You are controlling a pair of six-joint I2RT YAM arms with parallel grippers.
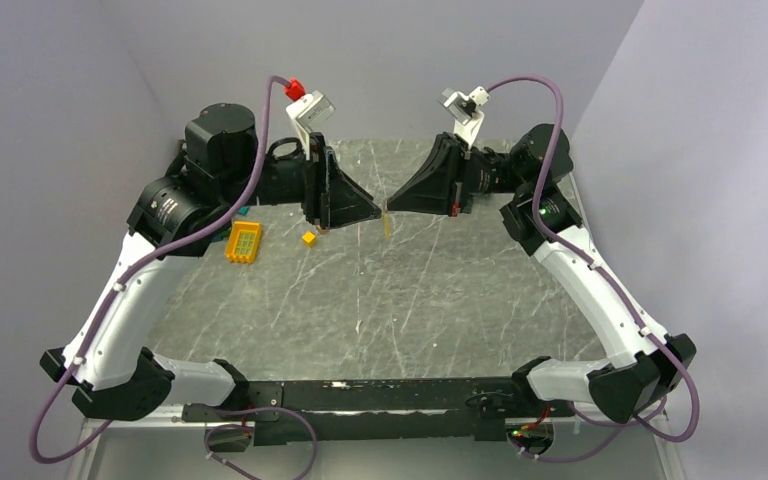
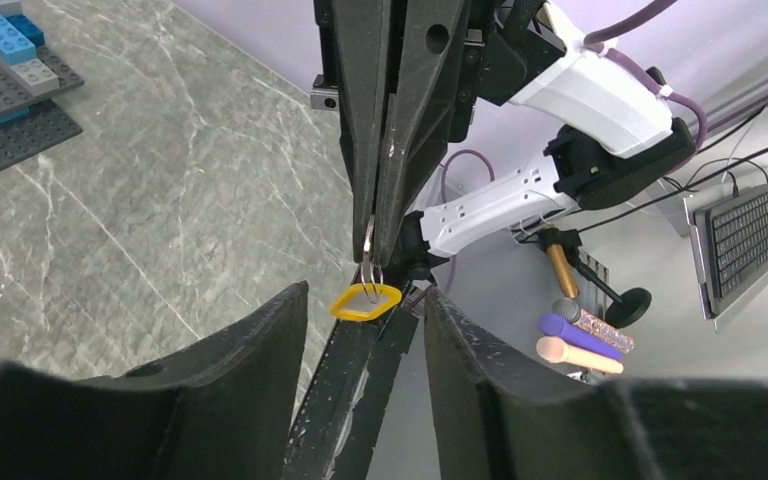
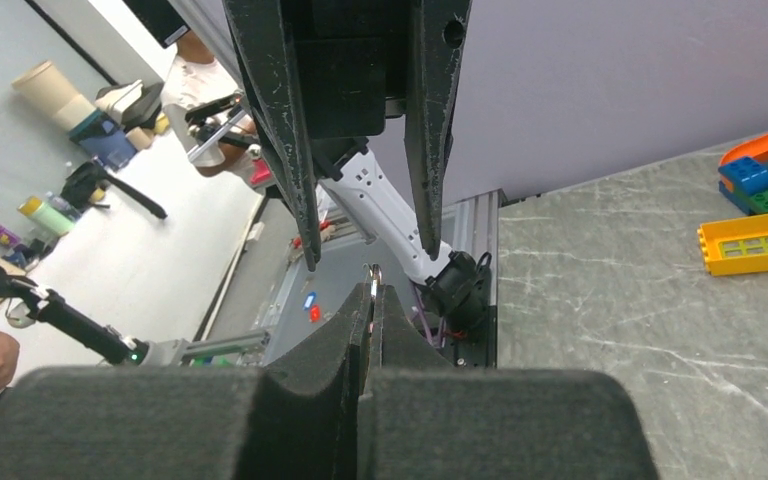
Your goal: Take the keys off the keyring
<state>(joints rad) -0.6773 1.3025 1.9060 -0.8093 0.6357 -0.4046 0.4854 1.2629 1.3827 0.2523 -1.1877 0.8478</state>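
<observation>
- The surface (image 1: 430,290) is smooth grey stone-look sheet, streaked with thin white veins.
- Far left on it lies an orange-yellow brick (image 1: 243,242), a rectangle with a gridded top. A small yellow cube (image 1: 309,238) sits to its right, apart from it.
- The left end effector (image 1: 377,211) is a matte black wedge pointing right. Its scuffed, tapered fingers (image 2: 260,380) are spread wide and grip nothing.
- The yellow key (image 2: 365,302) is a flat, glossy oblong with a hollow middle. It hangs in the air, clear of the surface. From the left wrist it shows in the gap between the spread fingertips, and I cannot tell whether it touches them. From above it is only a thin yellow sliver below where the two tips meet.
- The keyring (image 2: 370,268) is a thin grey wire loop. Its lower end passes through the key's hollow and its upper end is pinched.
- The right end effector (image 3: 371,300) is the same black tapered shape, pointing left. Its fingers are pressed together on the keyring, so the key dangles beneath.
</observation>
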